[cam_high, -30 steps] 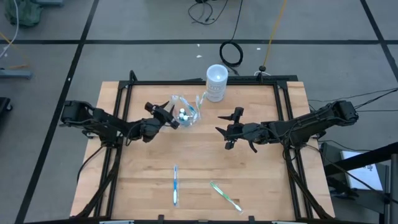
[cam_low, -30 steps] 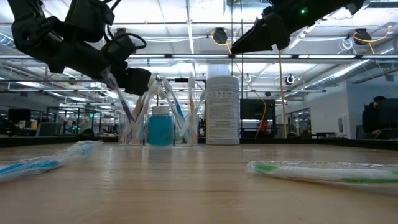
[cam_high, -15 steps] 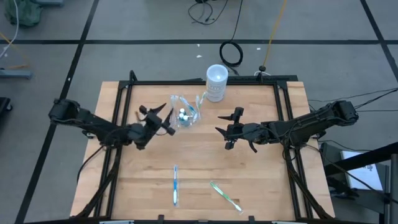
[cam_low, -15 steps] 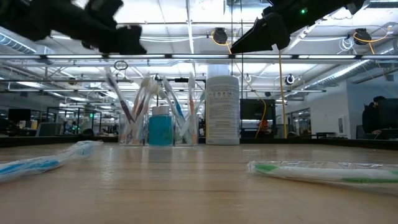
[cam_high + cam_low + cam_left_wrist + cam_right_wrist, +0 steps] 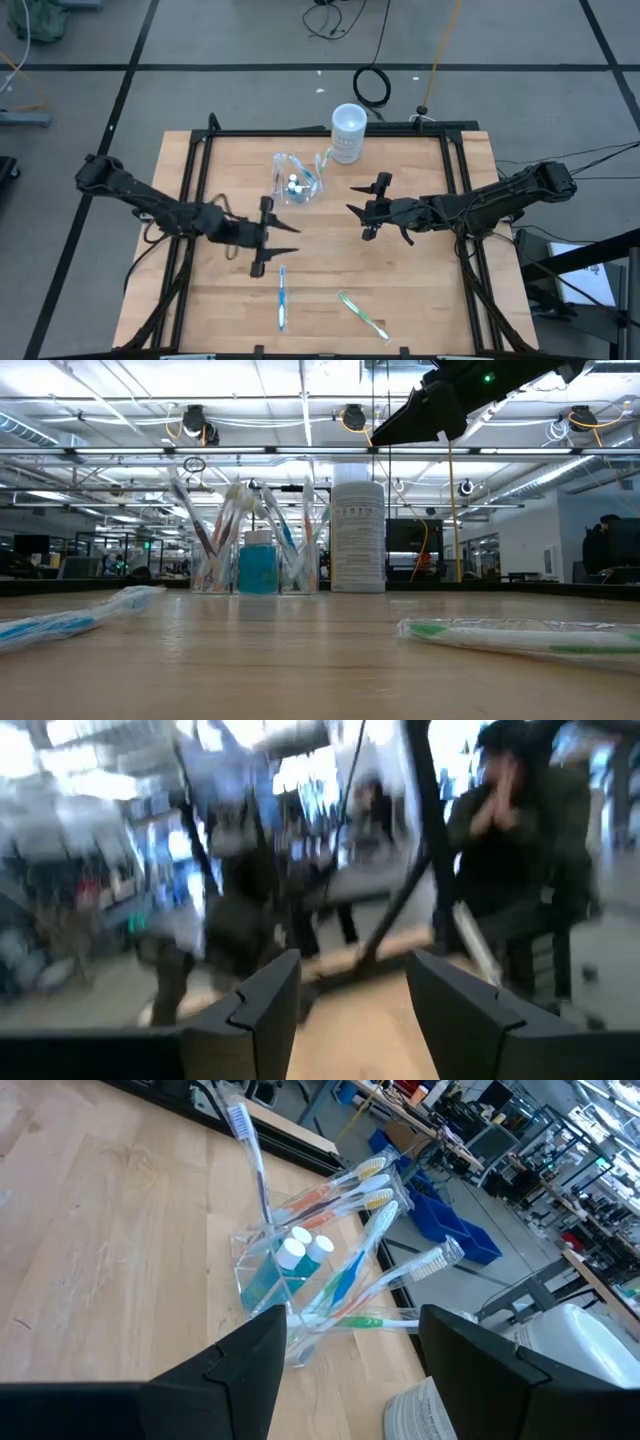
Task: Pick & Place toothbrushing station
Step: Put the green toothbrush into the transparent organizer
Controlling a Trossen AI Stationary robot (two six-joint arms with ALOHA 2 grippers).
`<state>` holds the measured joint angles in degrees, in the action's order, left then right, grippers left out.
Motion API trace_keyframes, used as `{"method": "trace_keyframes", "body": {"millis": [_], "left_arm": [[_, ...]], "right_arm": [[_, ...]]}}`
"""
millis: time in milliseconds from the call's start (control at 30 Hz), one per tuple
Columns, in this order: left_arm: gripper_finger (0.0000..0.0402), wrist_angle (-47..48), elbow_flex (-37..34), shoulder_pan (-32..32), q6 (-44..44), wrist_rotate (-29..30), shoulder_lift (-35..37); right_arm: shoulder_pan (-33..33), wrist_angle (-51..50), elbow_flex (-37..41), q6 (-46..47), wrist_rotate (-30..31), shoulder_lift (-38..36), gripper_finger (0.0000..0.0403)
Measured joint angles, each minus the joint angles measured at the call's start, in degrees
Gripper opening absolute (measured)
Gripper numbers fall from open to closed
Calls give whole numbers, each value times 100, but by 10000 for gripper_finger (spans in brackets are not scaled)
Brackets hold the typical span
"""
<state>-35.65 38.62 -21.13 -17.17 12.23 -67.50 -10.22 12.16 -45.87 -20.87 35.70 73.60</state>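
High view: toothbrushing station [image 5: 296, 180], clear plastic w/ brushes + tubes inside, sits at far-centre of table [image 5: 420, 290], just beside white cup [image 5: 347, 133]. Nothing grips it.
Left gripper [image 5: 280, 241]: over table's near-left middle, well apart from station, fingers spread wide, empty. Points level to the right, across the table.
Right gripper [image 5: 359, 213]: hovers mid-table, right of station, fingers apart, empty. Looks parked, facing station.
Green-wrapped toothbrush [image 5: 363, 315]: lies flat nr front edge, loose.
Low view: station [image 5: 250, 540] stands upright on tabletop, brushes leaning outward, blue tube in middle; cup [image 5: 357, 537] just beside it. Right arm's dark tip up top; left arm not in shot. Wrapped brushes flat in foreground.
Left wrist view: blurred; own fingers [image 5: 268, 1000] apart w/ bare wood between. Person [image 5: 510, 850] beyond table.
Right wrist view: own fingers [image 5: 245, 1370] apart, station [image 5: 320, 1280] framed between them but farther off, no contact.
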Motion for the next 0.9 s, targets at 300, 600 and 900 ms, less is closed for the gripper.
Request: {"method": "trace_keyframes", "body": {"millis": [300, 600, 900], "left_arm": [[191, 3269, 1261, 131, 1037, 378, -1014], [191, 4061, 1376, -394, 775, -701, -1827], [188, 5124, 2074, -700, 1628, -1051, -2692]], "right_arm": [[57, 48, 0, -535, 0, 2, 222], [251, 141, 2, -685, 0, 2, 222], [354, 123, 2, -475, -270, 2, 222]]}}
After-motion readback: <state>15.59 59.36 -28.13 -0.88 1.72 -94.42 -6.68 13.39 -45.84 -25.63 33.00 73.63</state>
